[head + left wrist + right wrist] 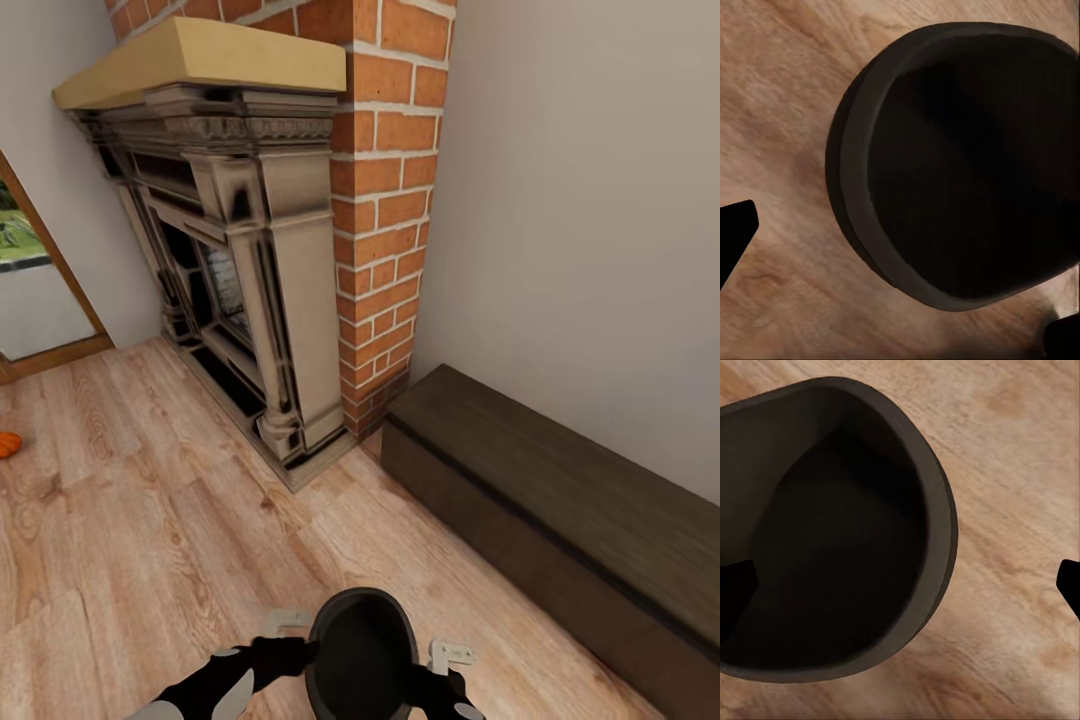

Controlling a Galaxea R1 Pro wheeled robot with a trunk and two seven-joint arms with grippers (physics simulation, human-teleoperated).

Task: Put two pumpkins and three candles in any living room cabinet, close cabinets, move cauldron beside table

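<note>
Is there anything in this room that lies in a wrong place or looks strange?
Yes: one pumpkin lies on the bare wooden floor near the doorway, not in the cabinet. Nothing looks spilled or broken.

Ornate fireplace surround point(250, 290) against brick chimney point(385, 200), pale wood floor point(130, 520).

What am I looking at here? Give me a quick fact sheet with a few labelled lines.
Held between arms: black cauldron, inside looks empty
Left gripper: at the cauldron's rim, jaws spread
Right gripper: at the opposite rim, jaws spread
Floor: pale wood planks
Ahead: ornate fireplace against a brick chimney
Right wall: low dark cabinet, closed
Far left: orange pumpkin on the floor
</note>
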